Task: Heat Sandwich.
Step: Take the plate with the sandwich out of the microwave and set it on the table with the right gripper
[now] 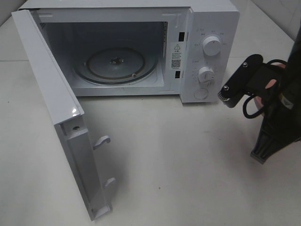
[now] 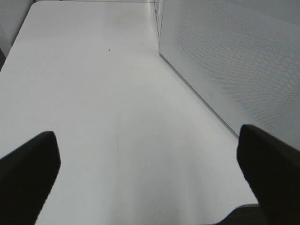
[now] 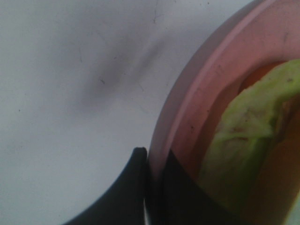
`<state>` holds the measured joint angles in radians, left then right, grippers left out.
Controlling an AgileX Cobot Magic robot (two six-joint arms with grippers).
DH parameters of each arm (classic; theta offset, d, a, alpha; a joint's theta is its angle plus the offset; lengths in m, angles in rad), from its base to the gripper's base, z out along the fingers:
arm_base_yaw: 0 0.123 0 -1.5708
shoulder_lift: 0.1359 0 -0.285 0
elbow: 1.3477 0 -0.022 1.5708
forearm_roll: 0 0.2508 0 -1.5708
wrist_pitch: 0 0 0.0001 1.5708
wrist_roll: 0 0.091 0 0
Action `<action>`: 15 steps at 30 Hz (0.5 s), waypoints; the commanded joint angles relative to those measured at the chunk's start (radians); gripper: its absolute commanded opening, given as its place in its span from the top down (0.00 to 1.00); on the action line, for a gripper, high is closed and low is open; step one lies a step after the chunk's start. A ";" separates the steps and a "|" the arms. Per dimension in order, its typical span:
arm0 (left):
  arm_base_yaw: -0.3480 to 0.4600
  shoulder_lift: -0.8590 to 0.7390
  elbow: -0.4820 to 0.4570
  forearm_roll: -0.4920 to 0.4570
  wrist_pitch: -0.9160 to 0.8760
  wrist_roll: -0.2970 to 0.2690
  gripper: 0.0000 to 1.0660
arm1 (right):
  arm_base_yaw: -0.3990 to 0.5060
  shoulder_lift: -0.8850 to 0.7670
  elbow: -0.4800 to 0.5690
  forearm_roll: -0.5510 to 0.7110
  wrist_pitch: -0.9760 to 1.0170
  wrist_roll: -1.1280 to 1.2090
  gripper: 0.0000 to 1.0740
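Right jaws clamped on pink plate [image 3: 206, 93] rim, sandwich [image 3: 243, 140] heading unclear, left jaws spread wide

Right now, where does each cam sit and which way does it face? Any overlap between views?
Exterior high: mounted above, looking down at the open microwave, its door swung out; the right arm shows at the view's right.
Left wrist: on the left arm, looking along the bare table beside the microwave's perforated side; left hand open, both fingers in frame.
Right wrist: close on the pink plate with the sandwich; right hand pinches the rim.
Shared: exterior and left wrist both show the microwave and table.
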<state>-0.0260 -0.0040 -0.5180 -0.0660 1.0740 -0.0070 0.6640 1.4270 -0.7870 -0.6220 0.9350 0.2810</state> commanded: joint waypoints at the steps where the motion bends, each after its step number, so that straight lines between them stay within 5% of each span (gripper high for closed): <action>1: 0.003 -0.016 0.001 -0.002 -0.003 -0.003 0.08 | -0.001 0.042 -0.041 -0.038 0.002 0.033 1.00; 15: 0.003 -0.016 0.001 -0.002 -0.003 -0.003 0.08 | -0.152 0.158 -0.094 -0.043 -0.066 0.070 1.00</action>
<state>-0.0260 -0.0040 -0.5180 -0.0660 1.0740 -0.0070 0.5320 1.5830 -0.8710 -0.6290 0.8800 0.3300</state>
